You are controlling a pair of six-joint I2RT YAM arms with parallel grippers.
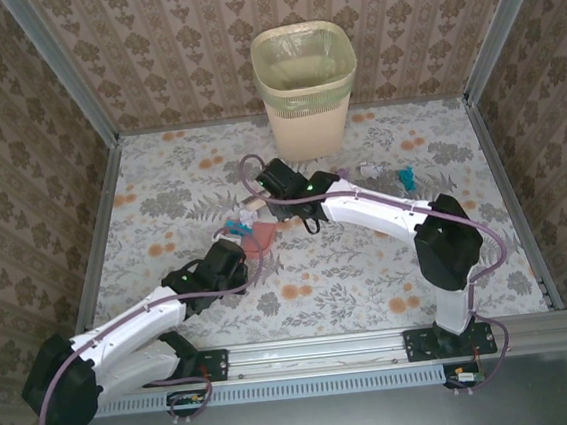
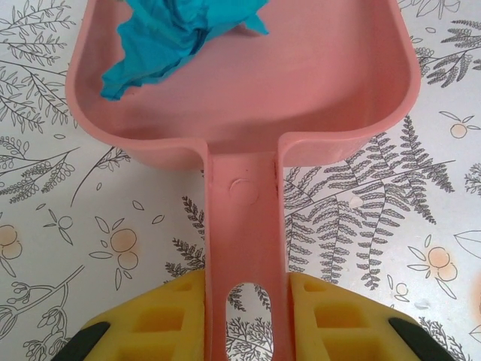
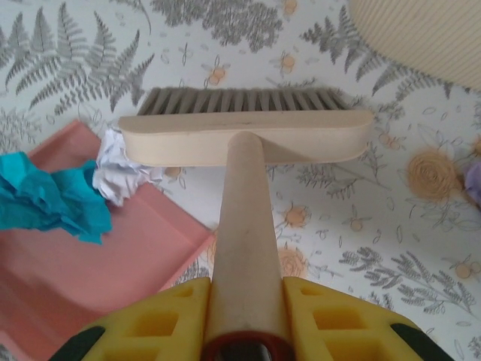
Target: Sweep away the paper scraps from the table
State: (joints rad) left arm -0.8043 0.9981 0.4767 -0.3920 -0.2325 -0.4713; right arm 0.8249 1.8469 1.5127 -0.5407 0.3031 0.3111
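The table, covered with a cloth printed in grey leaves and orange flowers, is spread across the middle of the overhead view. A cream waste bin is stood at its upper centre. A pale liner is fitted in the bin, and nothing else can be made out inside it. A pink dustpan appears to be rested on the cloth just left of centre, its handle clamped between the yellow pads of the left gripper. A brush with a pale wooden head is gripped by its round handle in the partly closed right gripper, its bristles set down just beyond the pan's lip. Of the paper scraps, a teal scrap is lodged in the pan at the upper left of the left wrist view. A white scrap is caught at the pan's edge, touching the left end of the brush head. A second teal scrap is left on the cloth right of the bin, and a blurred lilac scrap is seen at the right edge of the right wrist view. The scraps are judged very light, soft and springy, easily flicked away by a quick stroke. They are best not pinched at all but pushed from behind with the bristles.
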